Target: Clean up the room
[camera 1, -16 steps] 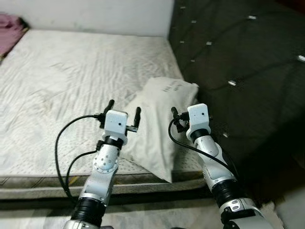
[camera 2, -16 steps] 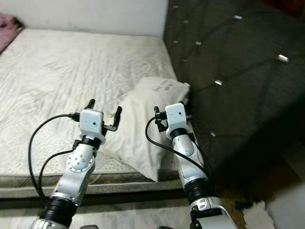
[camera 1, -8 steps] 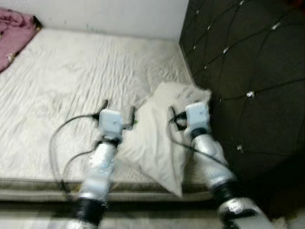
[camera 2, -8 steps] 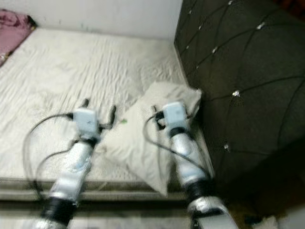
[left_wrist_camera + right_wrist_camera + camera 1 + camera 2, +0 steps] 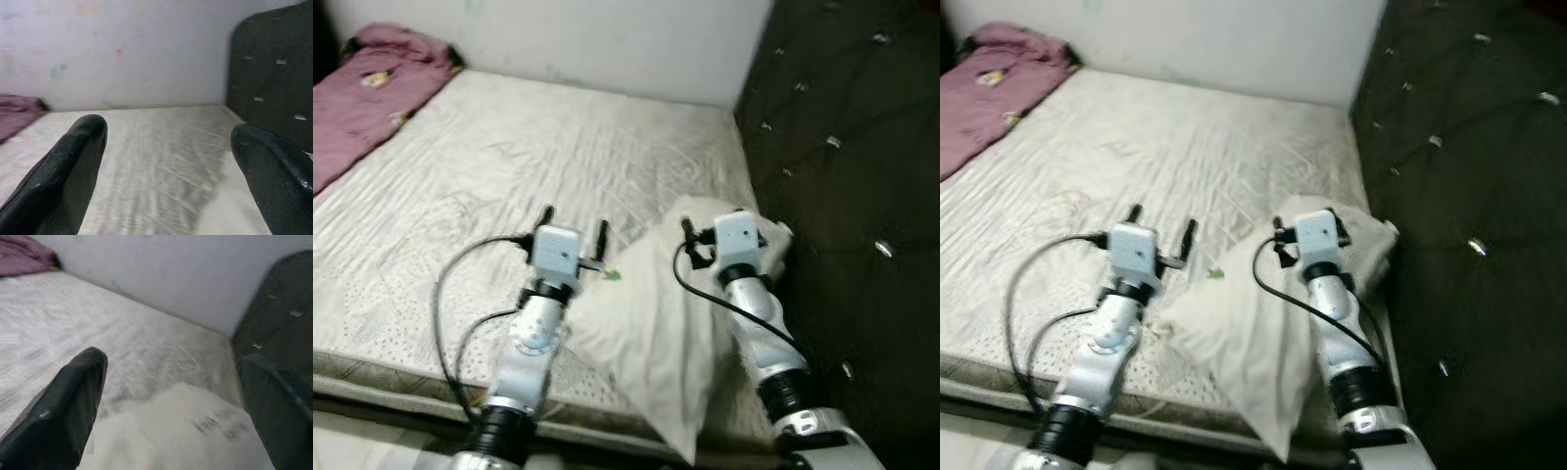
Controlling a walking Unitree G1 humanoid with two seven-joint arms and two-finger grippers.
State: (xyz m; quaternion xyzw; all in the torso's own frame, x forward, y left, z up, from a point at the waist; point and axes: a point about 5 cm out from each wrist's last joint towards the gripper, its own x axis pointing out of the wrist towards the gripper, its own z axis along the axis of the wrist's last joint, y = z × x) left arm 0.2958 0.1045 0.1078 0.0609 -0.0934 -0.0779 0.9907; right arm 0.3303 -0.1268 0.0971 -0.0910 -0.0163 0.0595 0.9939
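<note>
A crumpled white pillow (image 5: 671, 318) lies on the bare white mattress (image 5: 460, 196), against the dark headboard, and hangs over the mattress's near edge. My left gripper (image 5: 575, 225) hovers open just left of the pillow, above its edge, with nothing between its fingers (image 5: 73, 161). My right gripper (image 5: 715, 223) is open above the pillow's far end, close to the headboard. The right wrist view has the pillow (image 5: 195, 431) just below the spread fingers (image 5: 68, 401). A small green speck (image 5: 612, 275) lies on the pillow beside the left gripper.
A dark tufted headboard (image 5: 847, 176) rises along the right side. A crumpled pink blanket (image 5: 367, 93) lies at the mattress's far left corner. A white wall (image 5: 607, 39) runs behind the bed. The mattress's front edge (image 5: 391, 377) is just before me.
The camera has swung left and the picture was blurred on the way, so the pink blanket now shows more fully. Both arms keep the same pose over the pillow, fingers still spread.
</note>
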